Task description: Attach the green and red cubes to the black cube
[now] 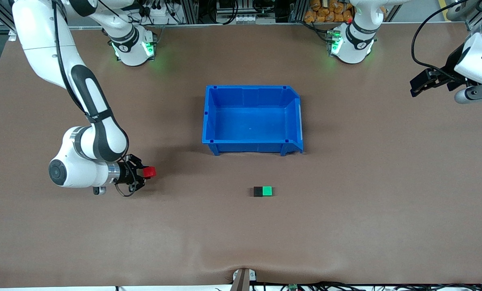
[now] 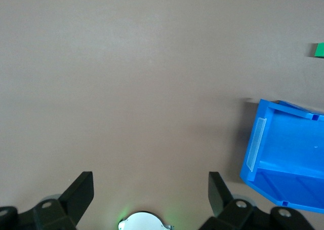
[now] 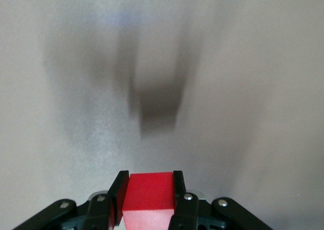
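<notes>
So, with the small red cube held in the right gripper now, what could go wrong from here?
1. The right gripper holds the small red cube near its fingertips; it may slip or twist.
2. Pressing it on might push the joined small black cube and bright green cube along the brown table.

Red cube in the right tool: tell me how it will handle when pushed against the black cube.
The red cube looks stiff: its edges stay square between the shut fingers of the right tool. Flat faces suggest it will slide, not roll. It is probably light. The black cube, joined to the green cube, lies loose and may shift.
</notes>
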